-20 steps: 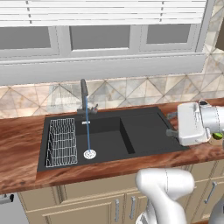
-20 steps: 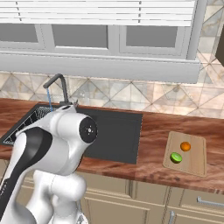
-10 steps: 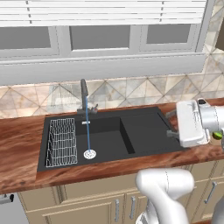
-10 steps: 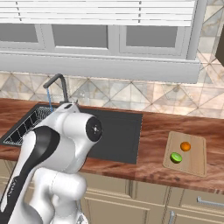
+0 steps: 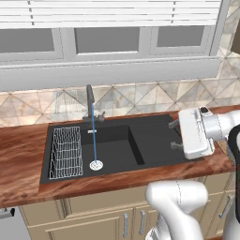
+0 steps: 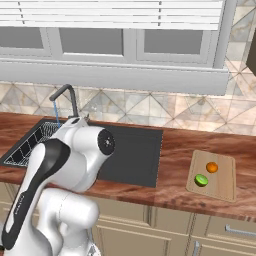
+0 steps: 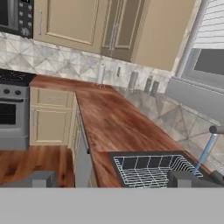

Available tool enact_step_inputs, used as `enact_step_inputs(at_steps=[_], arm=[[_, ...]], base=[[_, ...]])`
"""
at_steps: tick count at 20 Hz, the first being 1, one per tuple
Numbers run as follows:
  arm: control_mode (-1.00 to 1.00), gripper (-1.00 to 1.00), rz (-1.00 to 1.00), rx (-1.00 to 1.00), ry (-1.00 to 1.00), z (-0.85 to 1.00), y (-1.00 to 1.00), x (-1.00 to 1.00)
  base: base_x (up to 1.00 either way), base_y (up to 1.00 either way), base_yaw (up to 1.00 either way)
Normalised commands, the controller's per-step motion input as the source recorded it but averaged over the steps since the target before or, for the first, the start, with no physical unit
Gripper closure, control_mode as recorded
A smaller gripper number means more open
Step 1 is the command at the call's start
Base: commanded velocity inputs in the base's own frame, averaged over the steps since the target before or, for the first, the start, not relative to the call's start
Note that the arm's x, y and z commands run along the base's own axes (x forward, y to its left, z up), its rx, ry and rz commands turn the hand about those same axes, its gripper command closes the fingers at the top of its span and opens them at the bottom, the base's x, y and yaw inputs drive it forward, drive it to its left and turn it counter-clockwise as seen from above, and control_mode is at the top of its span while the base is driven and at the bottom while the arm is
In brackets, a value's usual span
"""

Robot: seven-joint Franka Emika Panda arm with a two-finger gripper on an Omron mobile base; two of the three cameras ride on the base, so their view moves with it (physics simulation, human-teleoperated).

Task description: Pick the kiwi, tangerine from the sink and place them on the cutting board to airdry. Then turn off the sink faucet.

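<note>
**Both fruits on the board, tap running**

Loads of free counter (image 6: 175, 150) between the sink's right edge and the cutting board (image 6: 222, 181), nothing sitting on that stretch of reddish wood. The board lies flat near the front lip of the counter, well apart from the sink (image 5: 154, 140). From the hand view the counter runs off bare toward a corner, with a few small jars (image 7: 131, 81) lined up along the tiled wall at the far end and a stove (image 7: 13, 109) beyond it.

The kiwi (image 6: 201, 180) and the tangerine (image 6: 212, 167) are both on the cutting board, just beside each other, the tangerine a little further back. The sink's deep basin holds only the round silver drain (image 5: 95, 165) and the wire rack (image 5: 66, 152) along its left side. The shallower right basin looks bare.

The sink faucet (image 5: 90, 104) stands upright at the back rim with a thin blue stream falling straight onto the drain.

The gripper (image 5: 176, 134) hangs over the sink's right end, its fingers spread wide with nothing between them. In the right base view the arm's big white elbow blocks most of the deep basin.
</note>
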Motion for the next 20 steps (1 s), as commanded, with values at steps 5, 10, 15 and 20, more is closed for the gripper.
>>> enact_step_inputs(at_steps=[5,10,15,20], arm=[[-1.0,-1.0,-0.08,0.0,-0.02,-0.38,0.19,0.13],[-1.0,-1.0,-0.1,0.07,0.0,-0.45,0.0,0.05],[-1.0,-1.0,-0.05,0.15,0.0,-0.28,0.0,0.18],[-1.0,-1.0,-0.03,0.21,0.0,-0.12,0.03,0.23]], base=[[0.0,0.0,0.0],[0.0,0.0,0.0],[0.0,0.0,0.0],[0.0,0.0,0.0]])
